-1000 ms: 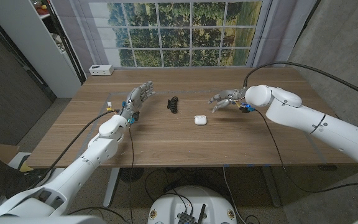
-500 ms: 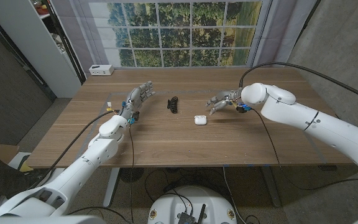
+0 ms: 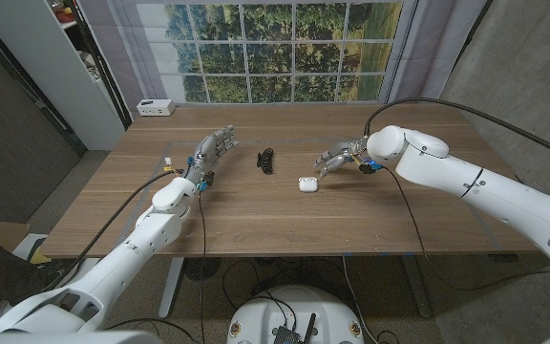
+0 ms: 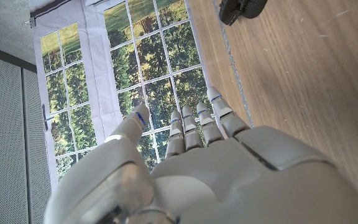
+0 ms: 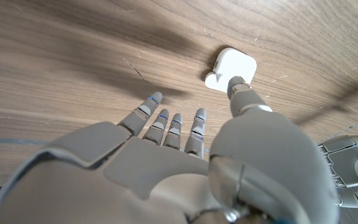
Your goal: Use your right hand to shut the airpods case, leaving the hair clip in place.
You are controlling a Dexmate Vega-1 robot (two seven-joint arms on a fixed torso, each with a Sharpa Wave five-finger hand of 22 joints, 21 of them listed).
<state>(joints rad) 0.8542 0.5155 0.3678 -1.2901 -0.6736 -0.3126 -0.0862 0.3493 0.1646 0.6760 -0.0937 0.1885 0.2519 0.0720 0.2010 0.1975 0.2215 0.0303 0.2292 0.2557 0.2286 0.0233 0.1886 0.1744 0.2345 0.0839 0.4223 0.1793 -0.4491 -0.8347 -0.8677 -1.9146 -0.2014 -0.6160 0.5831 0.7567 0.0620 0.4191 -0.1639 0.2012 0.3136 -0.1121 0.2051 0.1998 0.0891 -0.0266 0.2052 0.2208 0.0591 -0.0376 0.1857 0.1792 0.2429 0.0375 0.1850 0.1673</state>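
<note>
Head view: I see the wooden table [image 3: 256,215] before a gridded window [image 3: 285,48]; right hand [image 3: 337,158] open, fingers spread near the airpods case [image 3: 307,184]; left hand [image 3: 213,150] open.

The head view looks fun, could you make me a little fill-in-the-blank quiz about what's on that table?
1. The right hand hovers near the white ____ case.
2. The black hair clip lies between the case and the ____ hand.
3. The wooden table stands before a large ____ showing trees.

Missing words: airpods; left; window
</note>
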